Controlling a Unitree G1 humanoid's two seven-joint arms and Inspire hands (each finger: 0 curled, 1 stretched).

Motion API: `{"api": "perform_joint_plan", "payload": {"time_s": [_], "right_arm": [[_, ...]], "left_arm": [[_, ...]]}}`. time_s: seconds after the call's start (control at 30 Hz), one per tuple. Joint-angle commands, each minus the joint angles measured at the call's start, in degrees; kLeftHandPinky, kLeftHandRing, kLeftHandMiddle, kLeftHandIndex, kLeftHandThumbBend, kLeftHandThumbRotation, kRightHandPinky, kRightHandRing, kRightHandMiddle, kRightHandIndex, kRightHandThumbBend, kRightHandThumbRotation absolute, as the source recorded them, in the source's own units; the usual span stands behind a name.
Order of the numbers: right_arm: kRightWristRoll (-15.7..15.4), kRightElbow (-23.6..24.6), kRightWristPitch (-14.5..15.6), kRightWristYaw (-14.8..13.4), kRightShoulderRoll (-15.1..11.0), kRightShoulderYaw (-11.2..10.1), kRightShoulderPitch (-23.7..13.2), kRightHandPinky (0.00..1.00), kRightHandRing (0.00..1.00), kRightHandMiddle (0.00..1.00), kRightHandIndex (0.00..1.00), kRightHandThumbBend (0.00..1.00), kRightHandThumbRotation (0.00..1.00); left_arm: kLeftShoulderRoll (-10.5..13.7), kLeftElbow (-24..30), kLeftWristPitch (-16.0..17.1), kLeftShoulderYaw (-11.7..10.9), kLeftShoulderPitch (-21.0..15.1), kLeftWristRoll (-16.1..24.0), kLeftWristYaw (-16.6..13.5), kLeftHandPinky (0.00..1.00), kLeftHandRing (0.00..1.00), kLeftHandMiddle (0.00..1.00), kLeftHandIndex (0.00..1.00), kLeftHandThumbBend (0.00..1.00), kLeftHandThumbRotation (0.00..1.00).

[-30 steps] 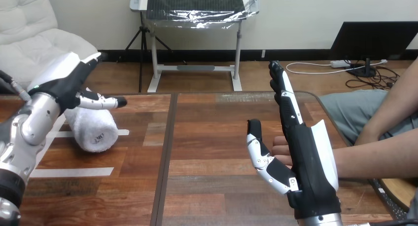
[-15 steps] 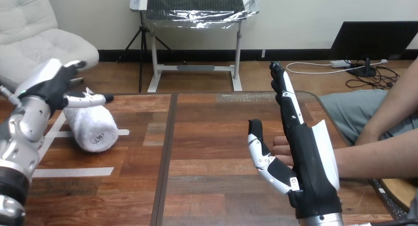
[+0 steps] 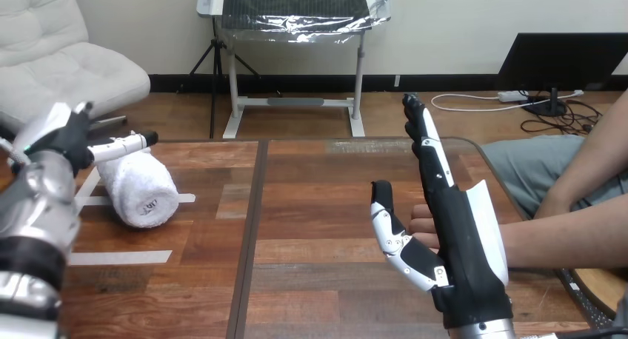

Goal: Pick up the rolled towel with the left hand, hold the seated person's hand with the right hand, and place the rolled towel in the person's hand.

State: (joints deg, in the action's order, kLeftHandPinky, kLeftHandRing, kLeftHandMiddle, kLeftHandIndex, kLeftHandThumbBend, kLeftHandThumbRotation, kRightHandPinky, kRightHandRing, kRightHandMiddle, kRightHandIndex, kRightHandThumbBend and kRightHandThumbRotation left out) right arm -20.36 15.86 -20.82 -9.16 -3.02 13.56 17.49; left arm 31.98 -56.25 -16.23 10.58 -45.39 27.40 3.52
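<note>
We see the towel (image 3: 141, 187), a thick white terry roll, lying on its side at the left of the plank-wood table (image 3: 318, 198), across a strip of white tape (image 3: 126, 257). Our left hand (image 3: 59, 135) hangs over the roll's far end, open and gripping nothing. One straight jointed finger (image 3: 122, 145) reaches out above the cloth, and we cannot tell whether it touches. Our right hand (image 3: 463, 243) stands upright on its edge at the table's right, its glossy black-and-white fingers (image 3: 429, 146) straight, its thumb (image 3: 389, 220) spread wide, holding nothing. The person's hand (image 3: 421, 222) lies just behind its palm, fingertips showing between thumb and palm, with the bare forearm (image 3: 563, 239) stretching to the right edge.
</note>
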Motion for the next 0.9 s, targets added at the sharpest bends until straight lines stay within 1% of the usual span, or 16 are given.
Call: {"api": "perform_joint_plan", "payload": {"time_s": [0.0, 0.1, 0.2, 0.3, 0.4, 0.5, 0.57, 0.67, 0.7, 0.87], "right_arm": [[0.6, 1.5, 0.7, 0.6, 1.0, -0.5, -3.6, 1.0, 1.0, 1.0, 1.0, 0.0, 0.0], [0.3, 1.6, 1.0, 0.7, 0.9, -0.5, -3.6, 1.0, 1.0, 1.0, 1.0, 0.0, 0.0], [0.3, 1.9, 1.3, 1.0, 0.9, -0.5, -3.5, 1.0, 1.0, 1.0, 1.0, 0.0, 0.0], [0.2, 2.2, 1.8, 1.1, 1.0, -0.5, -3.4, 1.0, 1.0, 1.0, 1.0, 0.0, 0.0], [-0.1, 2.6, 2.4, 1.1, 1.0, -0.5, -3.3, 1.0, 1.0, 1.0, 1.0, 0.0, 0.0], [-0.4, 3.0, 3.0, 1.2, 1.0, -0.4, -3.2, 1.0, 1.0, 1.0, 1.0, 0.0, 0.0], [-0.5, 3.3, 3.4, 1.2, 1.1, -0.4, -3.0, 1.0, 1.0, 1.0, 1.0, 0.0, 0.0], [-0.8, 3.7, 3.8, 1.1, 1.2, -0.2, -2.8, 1.0, 1.0, 1.0, 1.0, 0.0, 0.0], [-0.9, 3.9, 4.0, 1.1, 1.2, -0.2, -2.8, 1.0, 1.0, 1.0, 1.0, 0.0, 0.0], [-0.8, 4.4, 4.7, 1.2, 1.4, 0.0, -2.5, 1.0, 1.0, 1.0, 1.0, 0.0, 0.0]], "left_arm": [[-3.3, -2.5, -3.6, 0.8, -8.3, 0.3, -1.2, 0.63, 0.8, 0.87, 1.0, 0.91, 0.96], [-4.5, -4.0, -4.9, 0.2, -9.4, -0.6, -1.7, 0.61, 0.79, 0.85, 1.0, 0.92, 0.98], [-5.4, -5.5, -5.9, -0.5, -10.4, -1.6, -1.6, 0.57, 0.75, 0.82, 1.0, 0.94, 0.99], [-6.0, -6.8, -6.5, -1.2, -11.4, -2.7, -1.2, 0.56, 0.75, 0.82, 1.0, 0.95, 1.0], [-6.5, -8.1, -6.3, -1.6, -12.1, -3.8, -0.7, 0.63, 0.82, 0.88, 1.0, 0.94, 1.0], [-6.7, -9.3, -5.8, -1.5, -12.8, -4.5, -0.1, 0.74, 0.91, 0.95, 1.0, 0.93, 1.0], [-6.9, -9.9, -5.6, -1.3, -13.2, -4.8, 0.3, 0.8, 0.94, 0.97, 1.0, 0.92, 1.0], [-7.1, -11.0, -5.1, -0.2, -14.0, -4.6, 1.3, 0.87, 0.97, 0.98, 1.0, 0.89, 1.0], [-7.1, -11.0, -4.3, 0.3, -14.0, -4.2, 1.2, 0.89, 0.98, 0.99, 1.0, 0.88, 1.0], [-7.1, -10.8, -1.4, 2.4, -14.0, -2.5, 0.2, 0.96, 0.99, 1.0, 1.0, 0.74, 1.0]]}}
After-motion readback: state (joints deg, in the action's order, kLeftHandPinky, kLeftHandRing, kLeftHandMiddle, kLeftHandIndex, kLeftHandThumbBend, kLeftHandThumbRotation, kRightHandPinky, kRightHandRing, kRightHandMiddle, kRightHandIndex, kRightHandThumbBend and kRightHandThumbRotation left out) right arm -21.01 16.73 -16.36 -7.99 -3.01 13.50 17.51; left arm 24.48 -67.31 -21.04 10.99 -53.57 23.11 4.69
